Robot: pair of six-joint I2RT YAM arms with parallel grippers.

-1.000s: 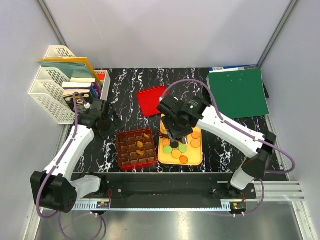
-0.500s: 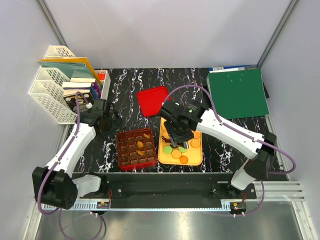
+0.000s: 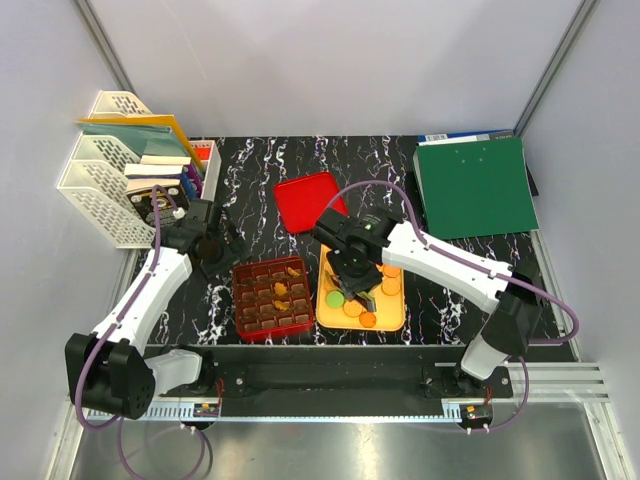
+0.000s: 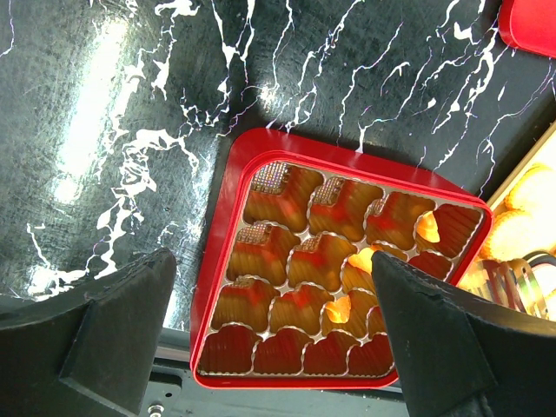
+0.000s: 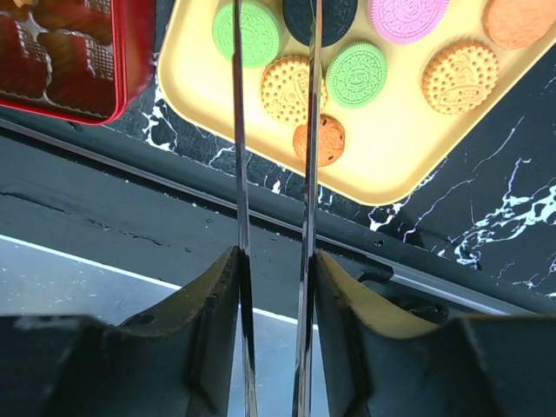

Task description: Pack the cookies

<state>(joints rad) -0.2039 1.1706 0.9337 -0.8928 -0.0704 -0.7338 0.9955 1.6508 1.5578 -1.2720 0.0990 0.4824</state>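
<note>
Two thin blades, the right fingers (image 5: 238, 130), hang straight down over the near end of the tray (image 5: 408, 165), a narrow gap between them. Their tips run off the top of the wrist view, so I cannot tell whether they pinch anything. Under them lie the cookies (image 5: 291, 87): a golden one and a black one show in the gap, with the right blade crossing both. Two green ones, a pink one, more golden and orange ones and a small brown speckled one are spread around. Each green cookie carries raised lettering, too fine to read.

From above, the right arm covers the far half of the tray.

Just left of the tray sits the box (image 4: 221, 261), red, its cells mostly bare, with a few orange cookies in the cells nearer the tray. The left fingers (image 4: 113, 339) are spread wide and hold nothing, hovering above the desk (image 3: 440, 290) by the box's far left corner.

Farther back a red lid (image 3: 305, 200) lies flat. A green folder (image 3: 475, 185) fills the far right corner. A white rack (image 3: 95, 190) of papers stands at the far left, with a dark card beside it whose print I cannot make out.
</note>
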